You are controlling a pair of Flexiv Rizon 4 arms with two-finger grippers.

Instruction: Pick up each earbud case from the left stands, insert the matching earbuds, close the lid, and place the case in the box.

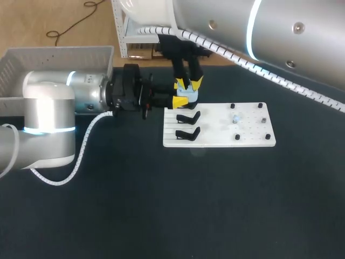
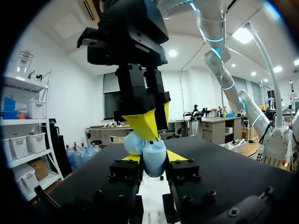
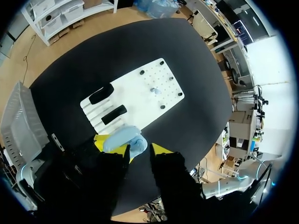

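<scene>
Left claw (image 2: 153,157) clamped on blue case (image 2: 154,164); right claw (image 1: 190,83) just above it, grip unclear.

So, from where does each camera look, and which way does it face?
Head view: above and behind the robot, facing down on the table; the left arm enters from the left, the right arm from the upper right.
Left wrist view: on the left wrist, looking level along the left gripper, shut on the earbud case; the right gripper hangs above it.
Right wrist view: on the right wrist, facing down on the white board and box; its own gripper shows at the case.
Shared: all views show the case.
</scene>
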